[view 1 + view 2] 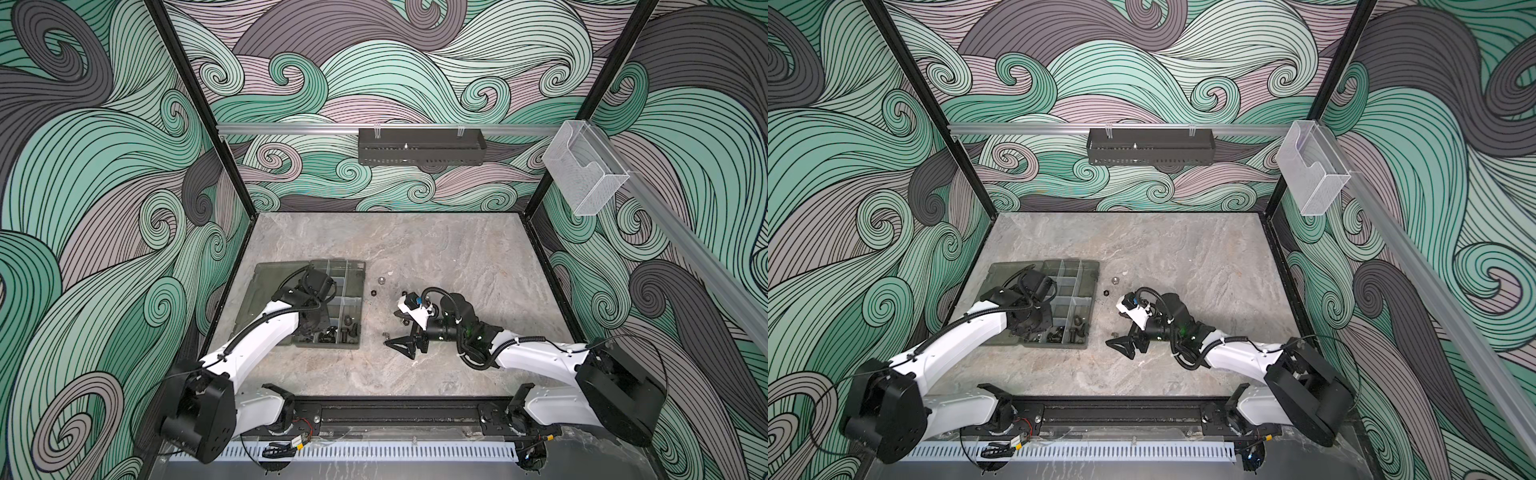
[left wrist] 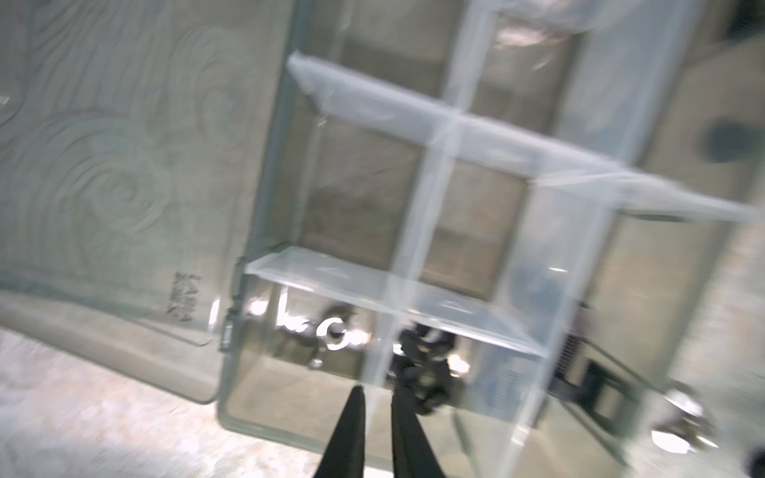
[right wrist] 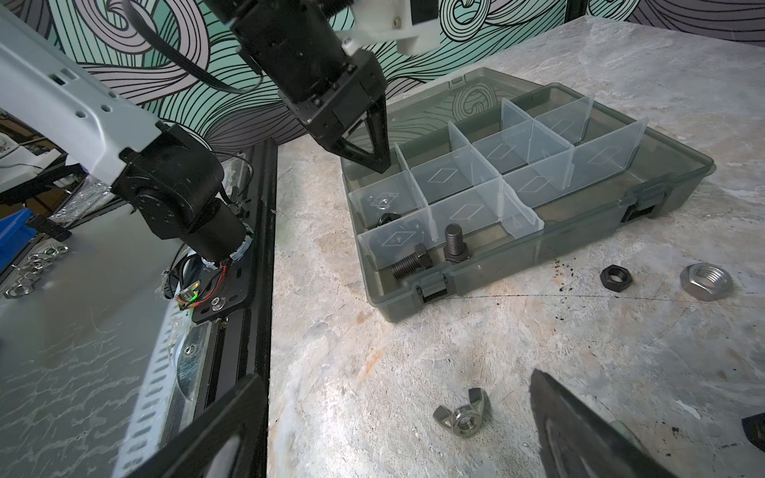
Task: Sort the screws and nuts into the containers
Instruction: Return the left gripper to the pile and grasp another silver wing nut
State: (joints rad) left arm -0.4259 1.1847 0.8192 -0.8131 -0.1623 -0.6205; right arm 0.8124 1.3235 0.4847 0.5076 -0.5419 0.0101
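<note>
Nuts [image 1: 379, 279]: at least 4 loose on the desk [image 3: 372, 339] beside the box [image 3: 517, 265]. Wing nut [image 3: 461, 418] near the right hand [image 3: 395, 374]; black nut [image 3: 616, 280] and bigger silver nut [image 3: 706, 281] side by side, further along. More inside the box's near compartments, next to 2 screws [image 3: 456, 244].

Probably hard, light, slick steel, likely to skate on stone if nudged. Best pinched across 2 opposite flats, or across both wings.

Right hand spread wide, empty. Left hand [image 2: 378, 391] above the box's near end, parted by a slit, nothing between.

In the way: tall clear dividers [image 3: 604, 145], box wall, left arm over the box, open lid [image 3: 476, 95].
</note>
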